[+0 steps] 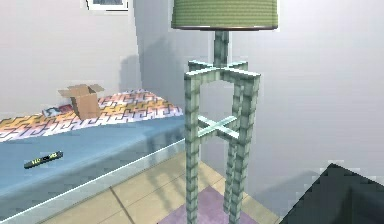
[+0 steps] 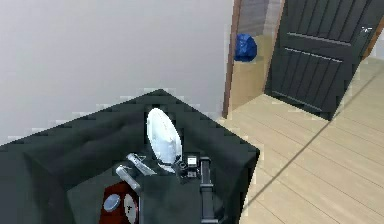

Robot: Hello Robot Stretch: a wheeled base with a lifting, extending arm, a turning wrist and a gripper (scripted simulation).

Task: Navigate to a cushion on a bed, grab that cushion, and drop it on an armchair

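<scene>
A white cushion shows upright over the dark armchair. The arm's dark bar rises from the bottom edge, and the gripper sits just below and right of the cushion, over the seat. I cannot tell whether the gripper holds the cushion, or whether it touches it. In the forward view the bed with a blue sheet and a patterned blanket lies at the left. One dark corner of the armchair shows at the bottom right.
A floor lamp with a green shade stands close ahead, beside the bed. On the bed are a cardboard box and a small dark remote-like thing. Past the armchair lie wooden floor, a dark door and a blue thing.
</scene>
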